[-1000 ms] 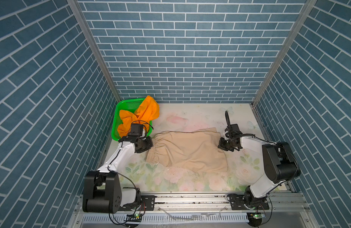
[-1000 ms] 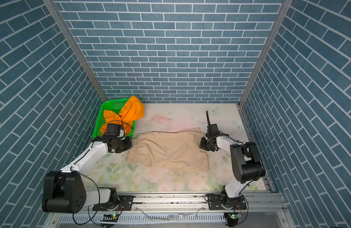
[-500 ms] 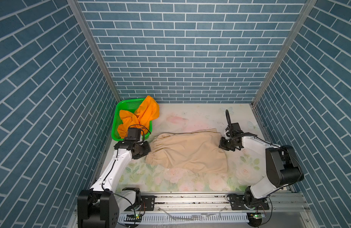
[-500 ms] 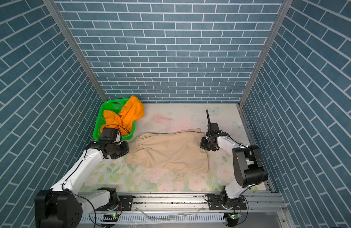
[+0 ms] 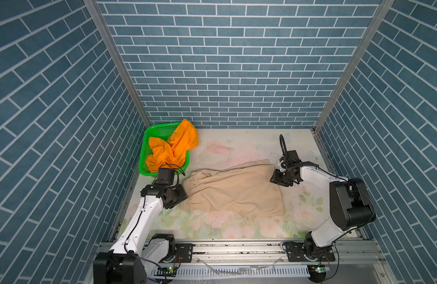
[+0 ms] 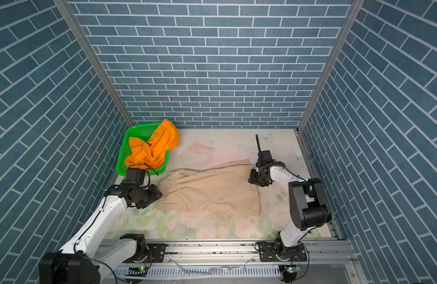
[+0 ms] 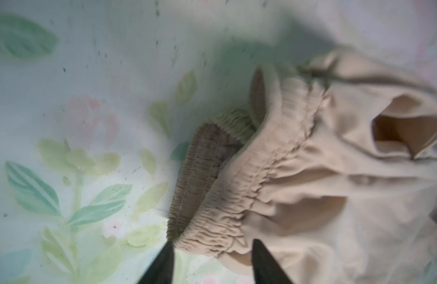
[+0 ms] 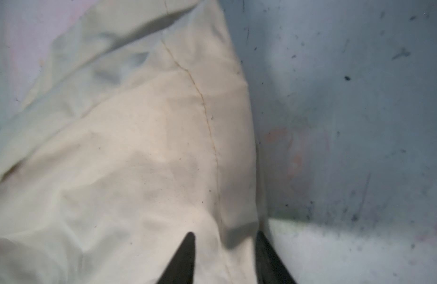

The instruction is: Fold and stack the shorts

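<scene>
The beige shorts (image 5: 233, 190) (image 6: 210, 193) lie spread flat mid-table, gathered waistband (image 7: 227, 196) to the left and leg hems to the right. My left gripper (image 5: 184, 194) (image 6: 159, 194) (image 7: 212, 246) is open at the waistband's near corner, and the elastic lies loose just ahead of the parted tips. My right gripper (image 5: 274, 179) (image 6: 252, 180) (image 8: 226, 234) is open over the far right hem (image 8: 212, 147), with cloth lying slack between its tips. The orange shorts (image 5: 173, 150) (image 6: 151, 147) sit crumpled in the basket.
The green perforated basket (image 5: 158, 127) (image 6: 139, 127) stands at the back left corner, close behind my left wrist. Blue brick walls close in three sides. A metal rail (image 5: 237, 248) runs along the front edge of the floral tabletop (image 5: 237, 147).
Both grippers were shut on the beige shorts and have opened, letting the cloth go. The left arm has come toward the front, and the waistband moved with it.
</scene>
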### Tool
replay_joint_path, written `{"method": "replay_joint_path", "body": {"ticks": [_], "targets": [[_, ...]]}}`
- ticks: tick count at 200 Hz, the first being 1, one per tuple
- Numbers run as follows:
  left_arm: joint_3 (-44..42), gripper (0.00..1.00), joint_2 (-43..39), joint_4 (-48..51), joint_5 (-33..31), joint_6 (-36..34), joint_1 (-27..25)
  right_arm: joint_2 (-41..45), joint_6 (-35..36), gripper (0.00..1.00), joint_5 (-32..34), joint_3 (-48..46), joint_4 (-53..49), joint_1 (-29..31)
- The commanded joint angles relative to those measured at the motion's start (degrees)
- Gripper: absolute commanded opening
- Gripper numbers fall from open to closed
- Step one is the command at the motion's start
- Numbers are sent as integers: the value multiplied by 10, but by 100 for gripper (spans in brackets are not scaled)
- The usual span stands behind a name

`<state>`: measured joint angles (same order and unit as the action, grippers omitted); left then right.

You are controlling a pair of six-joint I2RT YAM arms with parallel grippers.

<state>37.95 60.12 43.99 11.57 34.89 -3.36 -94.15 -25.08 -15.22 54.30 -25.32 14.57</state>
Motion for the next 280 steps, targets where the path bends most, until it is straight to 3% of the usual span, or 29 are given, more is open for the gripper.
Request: {"method": "replay_joint_path", "body": {"ticks": [1, 50, 85, 113, 152, 204, 234, 253, 280], "targets": [[17, 100, 16, -36, -20, 0, 2, 8, 22, 55, 9, 21, -10, 0], [127, 100, 60, -62, 40, -59, 1, 41, 68, 59, 5, 39, -12, 18], [138, 100, 93, -122, 100, -66, -6, 35, 72, 59, 0, 50, 21, 31], [127, 100, 122, -214, 150, -61, -38, -4, 63, 56, -44, 65, 78, 49], [128, 100, 189, -299, 159, -64, -82, -101, 40, 56, -74, 108, 125, 69], [188, 100, 304, -339, 123, -88, -133, -151, 34, 56, -60, 141, 123, 76], [245, 100, 369, -280, 60, -104, -130, -148, 35, 56, -53, 135, 124, 78], [277, 100, 347, -231, 49, -110, -124, -138, 38, 57, -59, 134, 122, 78], [311, 100, 269, -81, -28, -111, -102, -124, 40, 58, -61, 130, 121, 78]]}}
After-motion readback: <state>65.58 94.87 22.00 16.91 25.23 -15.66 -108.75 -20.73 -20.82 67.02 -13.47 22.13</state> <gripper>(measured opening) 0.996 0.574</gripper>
